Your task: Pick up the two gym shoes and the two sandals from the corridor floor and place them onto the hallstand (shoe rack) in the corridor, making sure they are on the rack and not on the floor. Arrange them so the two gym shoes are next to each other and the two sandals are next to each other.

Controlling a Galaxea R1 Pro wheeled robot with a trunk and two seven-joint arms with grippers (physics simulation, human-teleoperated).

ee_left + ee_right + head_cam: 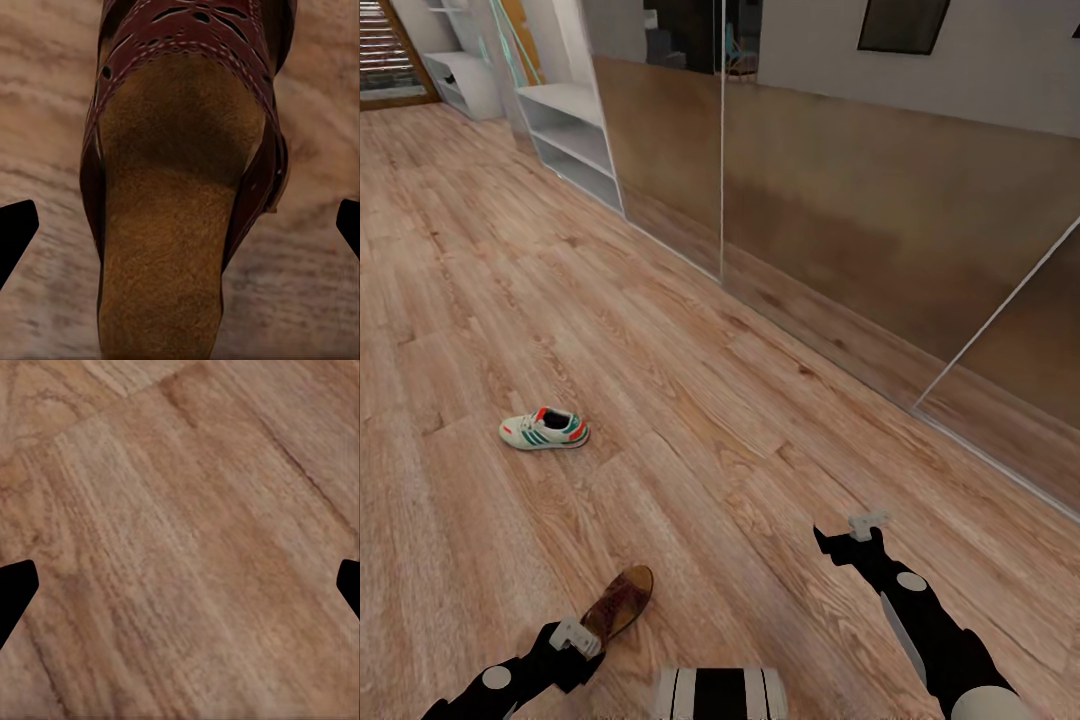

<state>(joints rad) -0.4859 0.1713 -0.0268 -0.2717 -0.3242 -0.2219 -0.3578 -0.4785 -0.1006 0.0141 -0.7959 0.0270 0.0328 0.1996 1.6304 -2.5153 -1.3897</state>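
Nearest the robot, the left claw [573,637] hovers over a brown sandal [619,603] lying on the corridor floor [690,400], its long axis running diagonally, the rounded end pointing up and right in the head view. The left wrist view adds the tan insole and perforated straps [187,30], with the dark fingertips [15,232] spread wide either side, touching nothing. The right claw [855,535] hangs over bare planks, also spread. Farther on, a gym shoe [544,429] lies crosswise, toe left. Beyond stands the hallstand [575,135].
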